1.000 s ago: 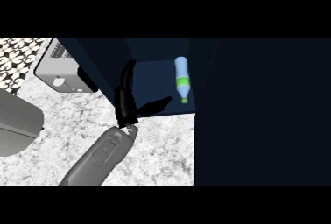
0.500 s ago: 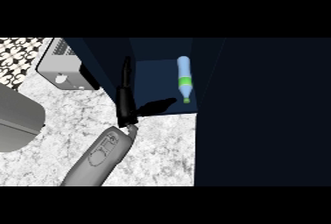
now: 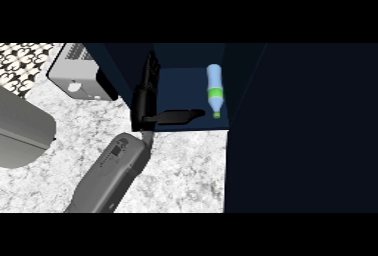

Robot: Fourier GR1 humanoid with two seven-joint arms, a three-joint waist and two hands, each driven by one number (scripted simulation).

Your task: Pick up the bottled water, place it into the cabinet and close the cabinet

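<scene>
Dark navy cabinet [image 3: 295, 125] fills the right and far side; its open compartment faces us mid-frame. White-grey speckled stone surface [image 3: 184, 170] lies near and left. A grey rounded appliance [image 3: 22, 130] sits at the left edge, and a small silver-grey boxy toaster [image 3: 74, 75] far left. One grey forearm comes in from the near edge, and its black hand [image 3: 151, 95] is at the compartment's left side. Which arm it is I can't tell for sure; it reads as the left. Fingers are straight along the dark panel there, thumb spread out into the opening, holding nothing. No other hand in view.

Pale blue bottled water with green label band [image 3: 215, 90] lies inside the compartment, against its right wall, its capped end just short of the thumb.

Status: pick and place look done. Left to do: close the cabinet, which is open.
</scene>
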